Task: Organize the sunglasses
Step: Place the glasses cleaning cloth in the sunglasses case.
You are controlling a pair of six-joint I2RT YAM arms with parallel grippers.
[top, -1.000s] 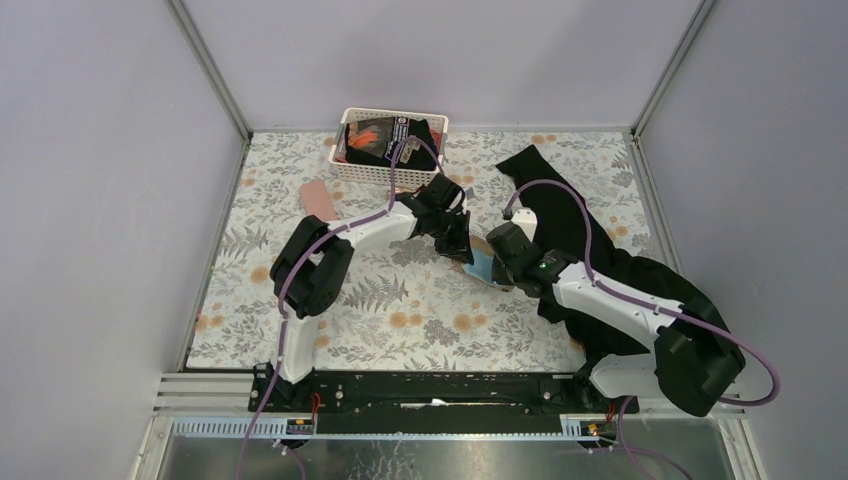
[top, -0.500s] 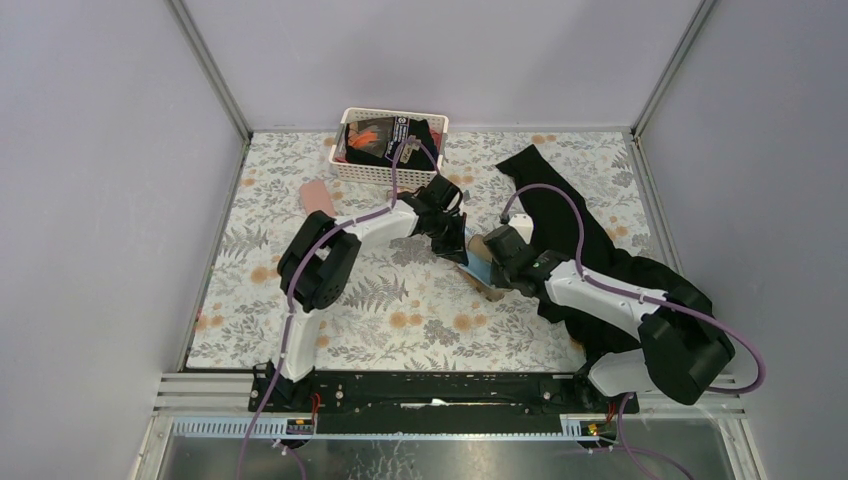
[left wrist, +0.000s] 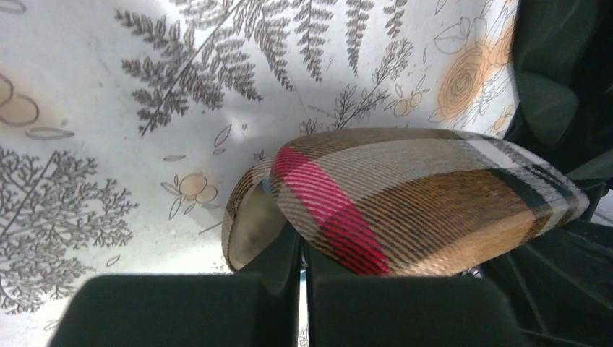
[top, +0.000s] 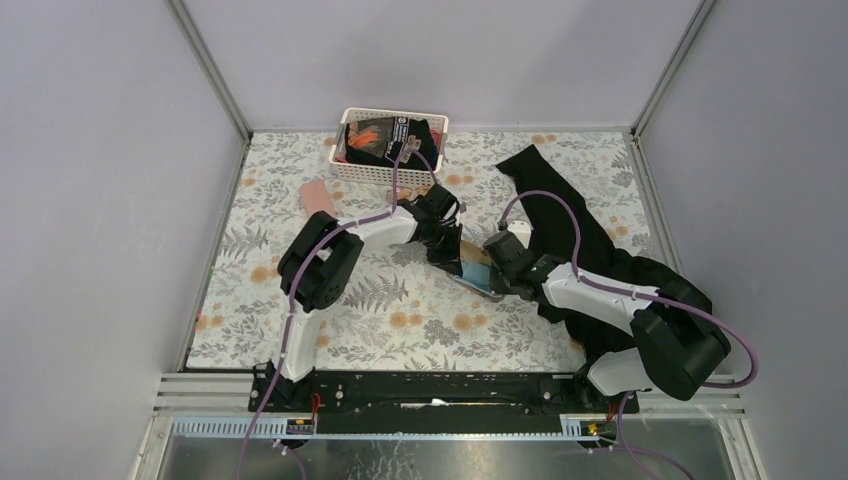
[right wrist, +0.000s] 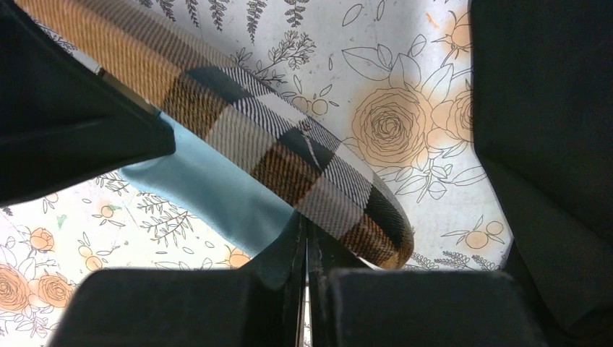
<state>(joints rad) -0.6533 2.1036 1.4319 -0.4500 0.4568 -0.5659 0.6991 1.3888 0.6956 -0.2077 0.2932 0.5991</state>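
No sunglasses show in any view. A plaid oblong case (top: 468, 258) lies mid-table with a light-blue cloth (top: 481, 276) sticking out of it. My left gripper (top: 450, 248) is shut, its tips against the near rim of the case (left wrist: 434, 202), whose lid stands wide open and shows a beige lining. From the other side my right gripper (top: 492, 262) is shut too, with its tips at the case's end (right wrist: 289, 152). The cloth (right wrist: 209, 188) drapes over its left finger; whether it is pinched I cannot tell. Whether the left gripper (left wrist: 302, 249) and right gripper (right wrist: 305, 242) hold anything I cannot tell either.
A white basket (top: 392, 172) at the back holds dark items and something orange. A pink oblong case (top: 317, 199) lies behind the left arm. A black garment (top: 570, 225) spreads along the right side under the right arm, close beside the plaid case.
The right gripper has moved down at the case. The left gripper has shifted a little nearer and down. The cloth now spans the space between both grippers.
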